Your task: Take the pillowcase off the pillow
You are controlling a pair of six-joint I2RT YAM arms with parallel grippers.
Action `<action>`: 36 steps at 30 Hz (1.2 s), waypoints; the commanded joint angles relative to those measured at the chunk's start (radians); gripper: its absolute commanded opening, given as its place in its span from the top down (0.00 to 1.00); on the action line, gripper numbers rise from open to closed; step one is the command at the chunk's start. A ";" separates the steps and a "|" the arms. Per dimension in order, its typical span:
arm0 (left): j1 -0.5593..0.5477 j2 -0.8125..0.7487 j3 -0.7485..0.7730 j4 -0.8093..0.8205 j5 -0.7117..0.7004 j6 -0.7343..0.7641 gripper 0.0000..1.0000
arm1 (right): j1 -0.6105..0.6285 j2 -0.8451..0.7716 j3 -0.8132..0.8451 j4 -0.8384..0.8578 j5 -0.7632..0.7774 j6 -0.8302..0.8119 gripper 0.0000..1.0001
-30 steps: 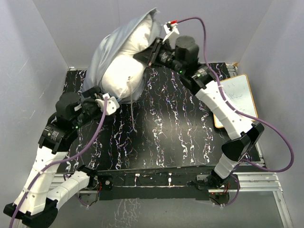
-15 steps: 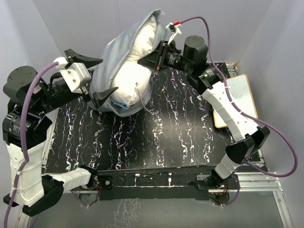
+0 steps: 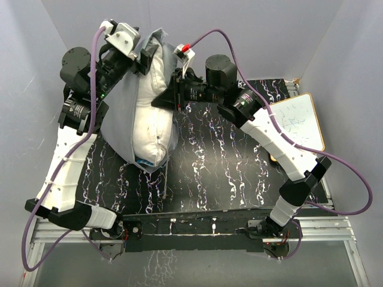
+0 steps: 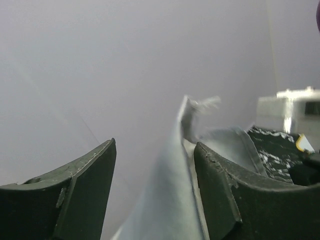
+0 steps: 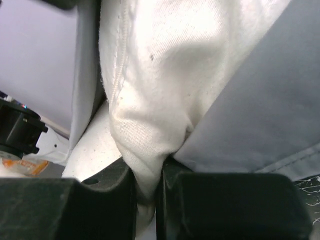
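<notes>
Moved: left arm is way higher than half a second back, up at the pillow's top end now, and the pillow stands more upright.
Left gripper (image 3: 145, 58): jaws spread, pillowcase (image 3: 119, 113) hem running between them, not pinched.
Right gripper (image 5: 146, 180): clenched on a fold of the white pillow (image 3: 152, 113), probably anchoring it.
Pillow: held upright above the table (image 3: 239, 173), case draped down its left side.
Next: likely clamp the hem and peel away.

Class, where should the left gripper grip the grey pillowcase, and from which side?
Probably the raised top edge of the pillowcase, approached from the left: that thin fold stands inside the open left gripper, while the right gripper pinches the pillow.
</notes>
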 commanded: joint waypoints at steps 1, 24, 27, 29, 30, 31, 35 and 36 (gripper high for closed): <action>0.004 -0.073 0.011 0.105 -0.039 0.027 0.42 | 0.027 -0.053 0.036 0.035 -0.065 -0.074 0.92; 0.017 -0.067 0.088 -0.247 0.078 -0.031 0.33 | 0.001 -0.206 -0.001 -0.044 -0.225 -0.218 0.92; 0.019 -0.036 0.213 -0.436 0.201 -0.067 0.26 | -0.107 -0.215 0.032 -0.053 -0.320 -0.218 0.92; 0.021 -0.040 0.224 -0.459 0.246 -0.096 0.25 | -0.175 -0.210 0.051 -0.040 -0.360 -0.197 0.92; 0.020 -0.046 0.216 -0.436 0.241 -0.118 0.25 | -0.196 -0.202 0.060 -0.040 -0.366 -0.192 0.92; 0.020 -0.051 0.212 -0.407 0.229 -0.137 0.25 | -0.205 -0.194 0.076 -0.039 -0.367 -0.189 0.92; 0.019 -0.047 0.226 -0.249 0.188 -0.268 0.28 | -0.211 -0.150 0.104 0.027 -0.399 -0.116 0.92; 0.019 -0.039 0.239 -0.232 0.201 -0.301 0.29 | -0.210 -0.141 0.104 0.051 -0.409 -0.095 0.92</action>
